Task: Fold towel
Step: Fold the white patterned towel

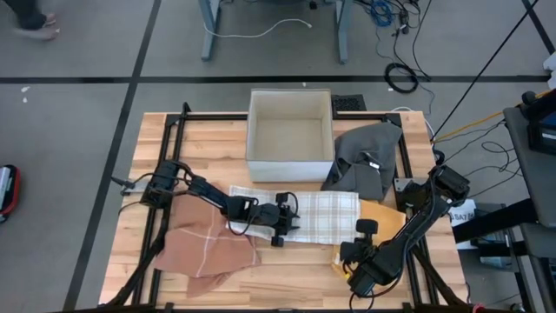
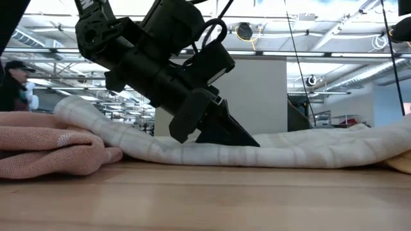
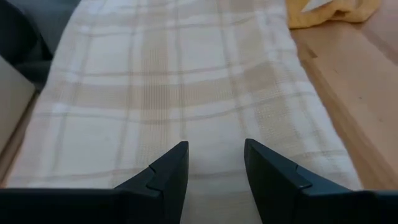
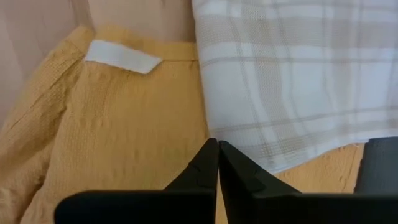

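Left hand (image 1: 280,217) resting low on the checked towel (image 1: 326,213), fingers (image 3: 168,180) apart, cloth between them but not pinched. Nearer of the two arms, sitting on the towel's middle. Towel lying flat mid-counter, long axis running nine to three o'clock, stretching away from the left hand both ways. Cream weave with tan plaid bands, already narrowed to a strip, edges soft and slightly rolled. Right hand (image 1: 363,280) at five o'clock off the towel's corner, fingers pressed together on nothing, hovering over a yellow cloth (image 4: 112,137). Farther off: pink cloth (image 1: 204,243) at seven o'clock, grey cloth (image 1: 365,156) and white box (image 1: 291,135) toward twelve.
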Robot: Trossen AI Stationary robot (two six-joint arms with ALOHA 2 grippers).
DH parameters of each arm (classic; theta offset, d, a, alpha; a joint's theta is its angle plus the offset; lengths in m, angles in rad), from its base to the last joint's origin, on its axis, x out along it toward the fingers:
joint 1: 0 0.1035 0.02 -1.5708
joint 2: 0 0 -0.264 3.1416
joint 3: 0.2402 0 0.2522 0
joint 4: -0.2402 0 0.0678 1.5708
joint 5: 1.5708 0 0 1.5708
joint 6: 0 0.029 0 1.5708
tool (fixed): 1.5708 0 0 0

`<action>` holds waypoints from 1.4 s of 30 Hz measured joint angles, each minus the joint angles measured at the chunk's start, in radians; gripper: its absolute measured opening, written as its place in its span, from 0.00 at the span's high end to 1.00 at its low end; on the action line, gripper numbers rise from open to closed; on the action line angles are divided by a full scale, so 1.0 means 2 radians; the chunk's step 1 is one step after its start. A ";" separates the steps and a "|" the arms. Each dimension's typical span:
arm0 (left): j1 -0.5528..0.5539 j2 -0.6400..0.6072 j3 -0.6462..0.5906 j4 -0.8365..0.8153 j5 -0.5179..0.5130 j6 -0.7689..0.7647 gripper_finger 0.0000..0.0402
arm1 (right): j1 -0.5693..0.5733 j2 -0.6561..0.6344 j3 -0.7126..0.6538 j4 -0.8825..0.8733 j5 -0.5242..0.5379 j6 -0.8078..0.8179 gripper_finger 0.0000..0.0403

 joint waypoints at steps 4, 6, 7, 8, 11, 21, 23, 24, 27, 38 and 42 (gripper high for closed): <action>0.005 0.000 0.000 -0.006 0.001 -0.008 0.59 | -0.009 0.000 0.009 -0.006 0.015 -0.019 1.00; 0.008 0.000 0.000 -0.014 0.001 -0.009 0.59 | -0.013 0.000 0.021 -0.015 0.030 -0.031 1.00; 0.009 0.000 0.000 -0.017 0.003 -0.009 0.59 | -0.016 0.000 0.028 -0.023 0.037 -0.037 1.00; 0.010 0.000 0.000 -0.020 0.004 -0.010 0.59 | -0.019 0.000 0.036 -0.029 0.045 -0.043 1.00; 0.011 -0.001 0.000 -0.025 0.004 -0.012 0.59 | -0.029 0.000 0.058 -0.044 0.059 -0.058 1.00; 0.011 -0.001 0.001 -0.030 0.020 -0.009 0.59 | -0.027 0.013 0.064 0.067 0.087 -0.084 0.81; 0.010 -0.001 0.001 -0.030 0.025 -0.010 0.59 | -0.031 0.022 0.063 0.074 0.116 -0.081 0.74; 0.009 -0.001 0.001 -0.031 0.030 -0.010 0.59 | -0.035 0.026 0.063 0.074 0.124 -0.080 0.71; 0.003 -0.001 0.001 -0.034 0.050 -0.010 0.59 | -0.050 0.044 0.063 0.077 0.142 -0.065 0.65; -0.017 -0.001 0.001 -0.035 0.055 -0.008 0.59 | -0.102 0.124 0.065 0.148 0.011 -0.159 0.69; -0.020 -0.001 0.001 -0.037 0.047 -0.009 0.59 | -0.104 0.117 0.067 0.138 -0.020 -0.156 0.72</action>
